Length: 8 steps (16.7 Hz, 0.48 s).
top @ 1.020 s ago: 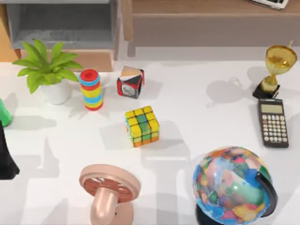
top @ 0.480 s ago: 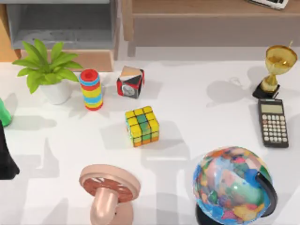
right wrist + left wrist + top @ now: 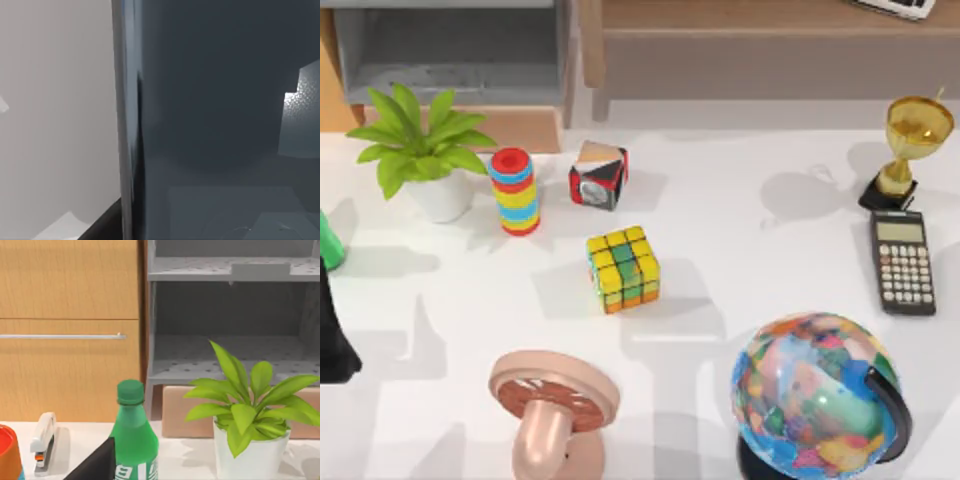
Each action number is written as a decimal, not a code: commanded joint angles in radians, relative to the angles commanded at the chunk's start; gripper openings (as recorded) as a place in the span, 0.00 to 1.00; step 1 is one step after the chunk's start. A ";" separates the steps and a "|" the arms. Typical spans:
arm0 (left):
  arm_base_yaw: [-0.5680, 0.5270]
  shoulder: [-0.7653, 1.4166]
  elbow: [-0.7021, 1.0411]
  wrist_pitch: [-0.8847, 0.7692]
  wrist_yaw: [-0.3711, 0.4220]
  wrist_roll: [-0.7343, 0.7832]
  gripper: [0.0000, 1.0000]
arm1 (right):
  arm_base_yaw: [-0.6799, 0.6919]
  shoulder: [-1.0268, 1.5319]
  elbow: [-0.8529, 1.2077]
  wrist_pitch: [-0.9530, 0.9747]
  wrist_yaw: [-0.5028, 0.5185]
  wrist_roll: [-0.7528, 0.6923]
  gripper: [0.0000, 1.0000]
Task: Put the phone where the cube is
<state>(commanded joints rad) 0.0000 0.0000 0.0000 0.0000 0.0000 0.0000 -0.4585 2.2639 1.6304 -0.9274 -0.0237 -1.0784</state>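
risk: our right wrist view sits right up against the flat glossy black phone (image 3: pixel 210 120) with thin grey rim | pincer grip: can't tell | cube: yellow-green puzzle cube (image 3: pixel 622 268) mid-table, well clear of our parked left arm (image 3: pixel 332 330) | worry: phone slips or clips the colourful globe (image 3: pixel 815 395)

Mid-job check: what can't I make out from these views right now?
- Phone: the right wrist view sits so close that its edges run off frame; its place on the table is unclear.
- Green bottle: cut by the top view's left edge.
- Globe: base cut by the top view's bottom edge.
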 joint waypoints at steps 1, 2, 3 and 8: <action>0.000 0.000 0.000 0.000 0.000 0.000 1.00 | 0.000 0.000 0.000 0.000 0.000 0.000 0.00; 0.000 0.000 0.000 0.000 0.000 0.000 1.00 | 0.000 0.000 0.000 0.000 0.000 0.000 0.00; 0.000 0.000 0.000 0.000 0.000 0.000 1.00 | 0.000 0.000 0.000 0.000 0.000 0.000 0.00; 0.000 0.000 0.000 0.000 0.000 0.000 1.00 | 0.000 0.000 0.000 0.000 0.000 0.000 0.00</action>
<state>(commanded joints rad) 0.0000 0.0000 0.0000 0.0000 0.0000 0.0000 -0.4585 2.2639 1.6304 -0.9274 -0.0237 -1.0784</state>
